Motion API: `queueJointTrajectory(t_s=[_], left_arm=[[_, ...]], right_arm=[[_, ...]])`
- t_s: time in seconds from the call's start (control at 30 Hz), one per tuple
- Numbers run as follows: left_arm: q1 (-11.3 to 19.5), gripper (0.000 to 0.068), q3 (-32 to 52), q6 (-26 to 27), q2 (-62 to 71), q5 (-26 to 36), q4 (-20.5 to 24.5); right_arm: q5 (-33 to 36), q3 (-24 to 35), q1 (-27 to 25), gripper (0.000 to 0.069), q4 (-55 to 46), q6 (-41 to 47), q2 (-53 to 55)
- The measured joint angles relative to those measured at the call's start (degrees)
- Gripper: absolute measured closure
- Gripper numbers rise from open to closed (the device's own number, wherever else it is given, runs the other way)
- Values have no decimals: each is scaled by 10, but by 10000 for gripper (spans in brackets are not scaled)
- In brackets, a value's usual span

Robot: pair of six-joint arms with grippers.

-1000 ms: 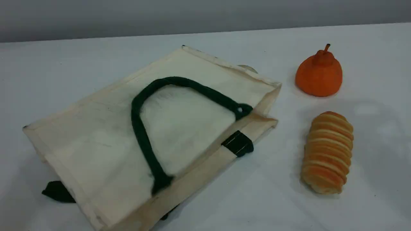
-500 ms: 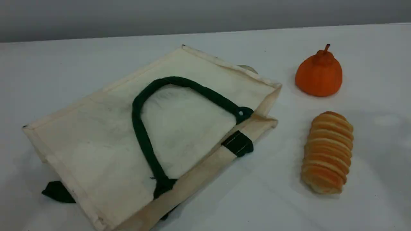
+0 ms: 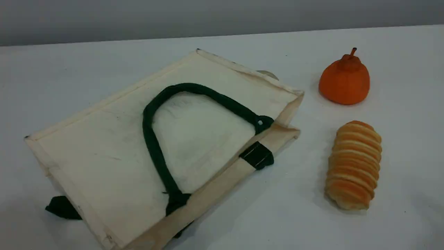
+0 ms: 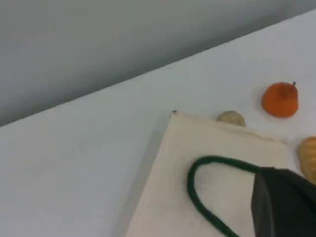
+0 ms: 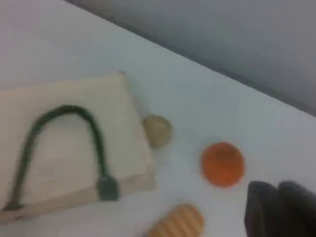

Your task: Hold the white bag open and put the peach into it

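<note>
White bag [image 3: 104, 149] lies flat on the tabletop [image 3: 69, 69], mouth unheld. Clear of the bag, my left gripper [image 4: 284, 202] and right gripper [image 5: 276, 207] hang with jaws closed. The peach is partly hidden, just behind the bag. Next move, I judge: open the bag.

Bag [image 3: 104, 156]: lay flat on the desk [image 3: 69, 69], left of the middle.
Handle [image 3: 151, 139]: rested looped on top of the bag.
Ball [image 5: 157, 131]: sat just behind the bag's far right edge, mostly hidden.
Stemmed fruit [image 3: 344, 81]: stood upright right of the bag, apart from it.
Ridged roll [image 3: 353, 166]: lay in front of the stemmed fruit, near it, right of the bag.
</note>
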Motion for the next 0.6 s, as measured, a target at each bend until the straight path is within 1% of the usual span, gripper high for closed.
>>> queueJointTrajectory(t_s=[0.1,0.2,0.33,0.43,0.5,0.6], left_arm=[[0,673,64,0,-70,0,2],[0,673,131,0,-146,0,18],[0,673,205,0,-236,0,32],[0,673,256,-2,-302,1,27],[0,673,284,-14,-334,1,27],[0,673,326,-16,-365,1,27]], right_arm=[[33,0,0,660,43,-7,-40],[58,0,0,660,76,-11,-80],[92,11,0,660,81,-11,-135],[93,43,0,660,81,-10,-180],[93,76,0,660,82,-5,-211],[79,132,0,660,83,-9,-263]])
